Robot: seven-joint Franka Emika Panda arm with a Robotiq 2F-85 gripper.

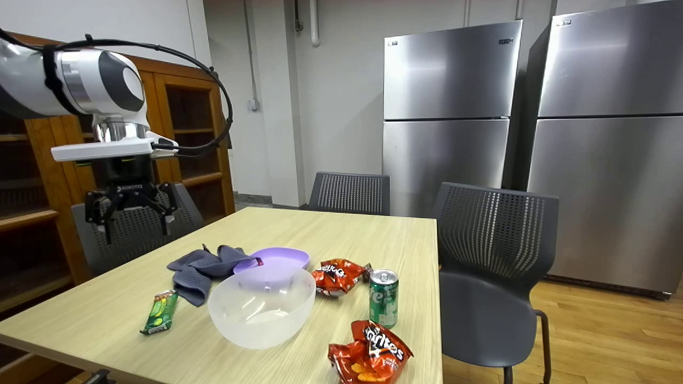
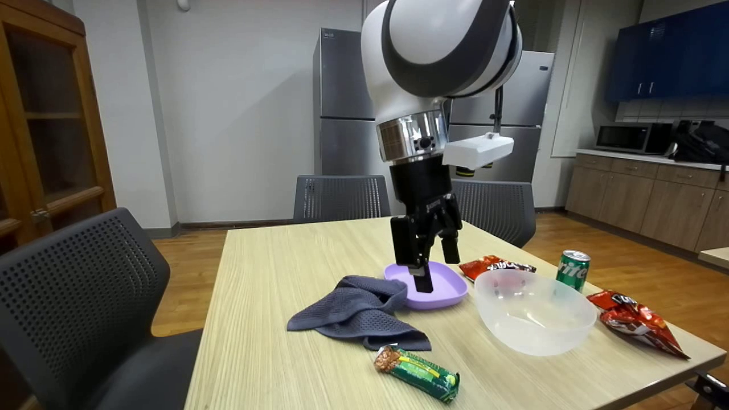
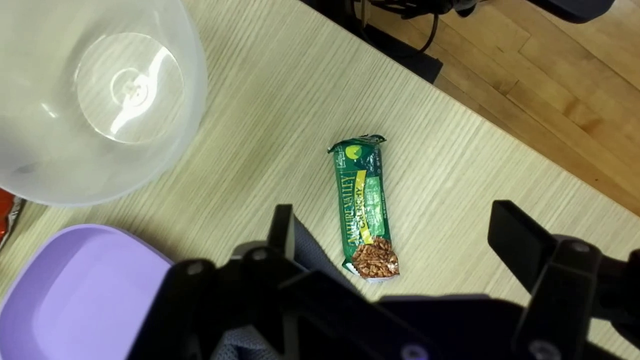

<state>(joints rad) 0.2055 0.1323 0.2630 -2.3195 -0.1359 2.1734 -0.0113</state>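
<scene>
Wrist view: jaws reach in from the bottom, spread wide apart – the green granola bar (image 3: 362,210) shows in the gap between them.
Granola bar: flat on the pale wooden bench (image 1: 395,234), wrapper lettered "Nature Valley Crunchy", the end with the printed brown oats just beside the cloth (image 2: 359,319).
Jaws: pointing down in both exterior views, raised in the air, tips well apart.
Arm (image 2: 438,28): white with dark trim and a silver collar, coming down from above in an exterior view.
Cloth: dark grey-blue, crumpled, one corner lapping over the rim of the purple plate (image 3: 95,290).
Purple plate: shallow, with raised sides and rounded corners, between the cloth and a red Doritos bag (image 1: 337,277) in both exterior views.
Bowl (image 1: 261,317): translucent, upright, partly in front of the plate in an exterior view.
Can (image 1: 383,306): green Sprite, upright between that bag and a second red bag (image 1: 373,346), which lies near the edge.
Around the bench: dark mesh-backed chairs (image 1: 496,234), steel refrigerators (image 1: 451,80), a glass-fronted wooden cabinet (image 1: 192,109) – and, in an exterior view, a microwave (image 2: 621,138) below blue cupboards (image 2: 672,57).
</scene>
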